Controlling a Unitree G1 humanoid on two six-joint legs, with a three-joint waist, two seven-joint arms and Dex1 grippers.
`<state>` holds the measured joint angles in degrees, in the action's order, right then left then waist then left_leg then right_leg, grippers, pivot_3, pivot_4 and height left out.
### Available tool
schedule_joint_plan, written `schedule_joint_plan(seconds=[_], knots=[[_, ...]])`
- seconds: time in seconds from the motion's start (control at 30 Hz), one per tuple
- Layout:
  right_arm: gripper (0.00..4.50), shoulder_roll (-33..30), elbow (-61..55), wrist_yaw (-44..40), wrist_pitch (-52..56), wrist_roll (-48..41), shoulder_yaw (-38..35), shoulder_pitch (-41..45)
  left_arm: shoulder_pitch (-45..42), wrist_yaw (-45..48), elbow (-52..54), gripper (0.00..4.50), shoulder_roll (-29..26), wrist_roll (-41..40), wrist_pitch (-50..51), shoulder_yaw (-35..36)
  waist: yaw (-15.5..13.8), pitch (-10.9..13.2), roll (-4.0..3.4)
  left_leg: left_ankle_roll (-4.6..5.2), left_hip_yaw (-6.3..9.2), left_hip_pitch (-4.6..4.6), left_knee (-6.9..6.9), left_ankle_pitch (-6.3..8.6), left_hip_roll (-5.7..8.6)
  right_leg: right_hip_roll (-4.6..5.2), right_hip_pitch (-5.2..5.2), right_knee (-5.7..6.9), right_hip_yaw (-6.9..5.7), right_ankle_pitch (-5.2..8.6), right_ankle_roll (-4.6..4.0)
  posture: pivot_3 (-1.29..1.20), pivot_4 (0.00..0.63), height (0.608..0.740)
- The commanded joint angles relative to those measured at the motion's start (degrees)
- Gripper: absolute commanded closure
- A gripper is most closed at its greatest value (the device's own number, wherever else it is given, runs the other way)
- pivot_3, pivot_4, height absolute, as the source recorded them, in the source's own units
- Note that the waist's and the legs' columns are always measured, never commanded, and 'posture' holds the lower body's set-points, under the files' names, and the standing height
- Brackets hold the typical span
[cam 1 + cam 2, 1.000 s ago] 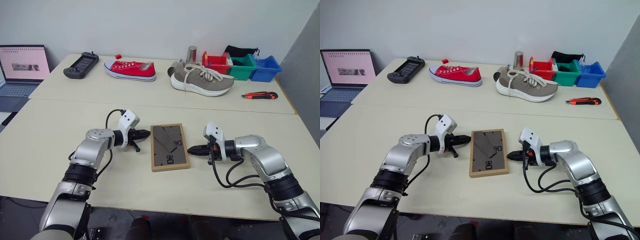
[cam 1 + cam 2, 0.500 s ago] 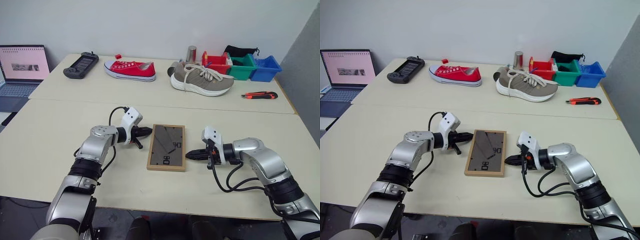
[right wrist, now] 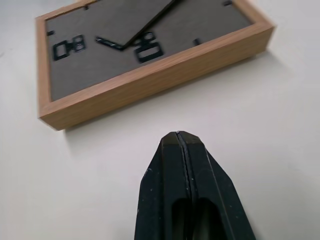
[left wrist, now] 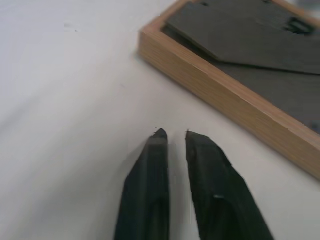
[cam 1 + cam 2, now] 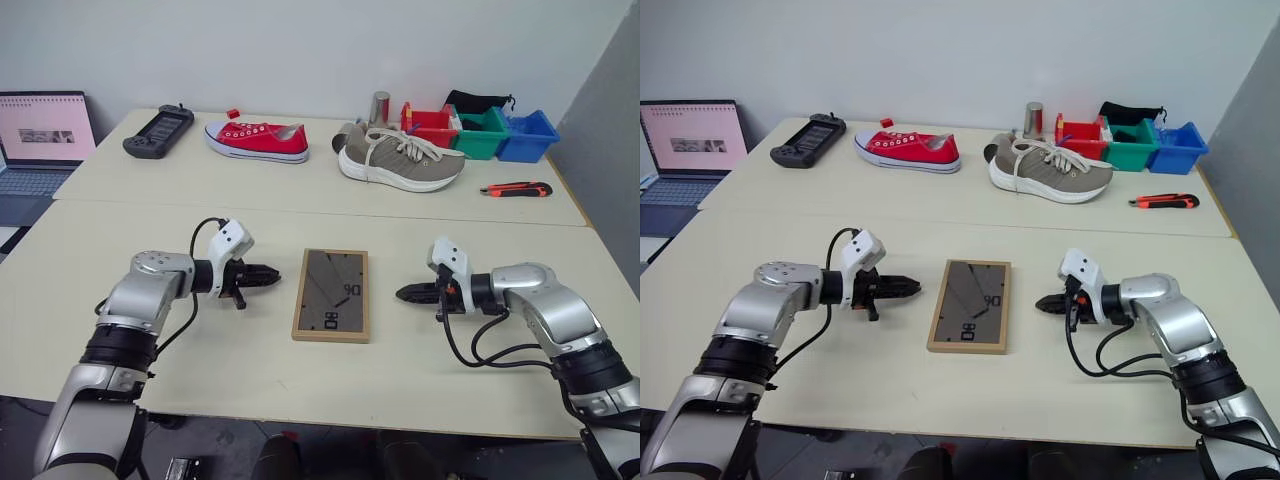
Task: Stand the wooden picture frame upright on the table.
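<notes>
Working from the left of the head view, I'm seeing one laptop (image 5: 38, 140) at the upper left edge, then one black handheld controller (image 5: 158, 131) and one red sneaker (image 5: 256, 141) along the far section of the table (image 5: 250, 380). My left gripper (image 5: 272, 279) is hovering low over the tabletop at centre left, its two fingers (image 4: 150, 180) standing slightly apart with a narrow gap between the tips, holding nothing. Just beside it, not touching, the single wooden picture frame (image 5: 331, 295) is lying flat at the centre of the near section, dark back facing up, its fold-out stand lying down against the back. To the frame's right, my right gripper (image 5: 404, 294) is pointing at the frame's long side with both fingers pressed together, near the wood but apart from it. At the upper right I'm counting one grey sneaker (image 5: 400, 161), one metal cylinder (image 5: 381, 106), three bins (image 5: 480, 135) in red, green and blue, and one orange utility knife (image 5: 517, 189).
</notes>
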<state>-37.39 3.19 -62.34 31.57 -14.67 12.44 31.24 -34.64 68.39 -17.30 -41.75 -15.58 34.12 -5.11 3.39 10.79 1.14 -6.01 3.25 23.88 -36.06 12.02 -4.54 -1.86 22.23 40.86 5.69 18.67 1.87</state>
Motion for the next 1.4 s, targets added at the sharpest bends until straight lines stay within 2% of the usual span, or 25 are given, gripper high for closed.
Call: schedule_joint_plan(seconds=[0.03,0.13,0.23,0.37,0.5,0.67,0.87,1.4], knots=[[4.5,1.9,3.4,1.5,-3.9,1.8,-0.2,3.0,-0.6,3.0,5.6,2.85,-2.4,-8.7,16.3,3.6,0.0,0.0,0.0,0.0,0.0,0.01,0.0,0.0,0.0,0.0,0.0,-0.01,0.01,0.0,0.0,0.0,0.15,0.74],[4.5,3.2,4.0,1.3,-4.5,2.6,0.6,3.3,-0.8,2.7,7.9,2.23,-3.0,-14.6,29.2,5.1,0.0,0.0,0.0,0.0,0.0,0.03,0.01,0.0,0.0,0.0,0.01,-0.01,0.0,0.0,0.01,0.0,0.15,0.74],[4.5,3.6,3.6,0.6,-4.9,3.3,1.5,2.8,-1.2,0.4,8.8,1.56,-2.7,-17.9,37.8,6.2,0.0,0.0,0.0,0.01,0.01,0.03,0.02,0.01,0.0,0.0,0.01,-0.01,-0.01,0.0,0.01,0.0,0.15,0.74],[4.5,3.9,2.3,0.7,-4.6,3.4,2.1,1.7,-2.8,-3.3,7.1,0.73,-0.2,-21.9,49.9,8.4,0.0,0.0,0.0,0.0,0.05,0.03,0.01,0.0,0.0,0.0,0.01,0.0,-0.04,0.0,0.0,0.0,0.15,0.74],[4.5,4.4,1.4,0.9,-4.1,3.4,2.3,1.2,-2.9,-6.0,5.8,0.06,1.1,-23.5,53.5,10.0,0.0,0.0,0.0,0.0,0.05,0.02,0.0,0.0,0.01,0.0,0.01,0.01,-0.03,0.0,0.0,0.0,0.15,0.74],[4.5,5.2,0.9,1.5,-3.7,3.5,2.6,1.0,-2.4,-7.3,5.7,0.06,1.1,-25.0,55.6,8.6,0.1,0.0,0.0,-0.01,0.04,-0.01,0.01,0.0,-0.01,0.0,0.01,0.02,-0.03,0.0,0.0,0.0,0.15,0.74],[4.5,7.2,-0.4,1.9,-2.7,4.0,4.0,0.5,-2.5,-8.0,5.9,0.06,1.0,-26.3,58.2,3.7,0.1,0.0,0.0,-0.01,0.04,-0.01,0.01,0.0,0.0,0.0,0.01,0.02,-0.02,0.0,0.0,0.0,0.15,0.74],[4.5,12.9,-1.4,5.3,-1.0,5.4,7.3,0.8,-5.1,-9.4,-0.6,0.06,4.1,-23.5,50.8,-0.9,-0.2,0.0,-0.01,-0.01,0.05,-0.05,-0.02,-0.01,0.02,0.01,-0.05,0.03,-0.03,0.0,0.0,0.0,0.15,0.74]])
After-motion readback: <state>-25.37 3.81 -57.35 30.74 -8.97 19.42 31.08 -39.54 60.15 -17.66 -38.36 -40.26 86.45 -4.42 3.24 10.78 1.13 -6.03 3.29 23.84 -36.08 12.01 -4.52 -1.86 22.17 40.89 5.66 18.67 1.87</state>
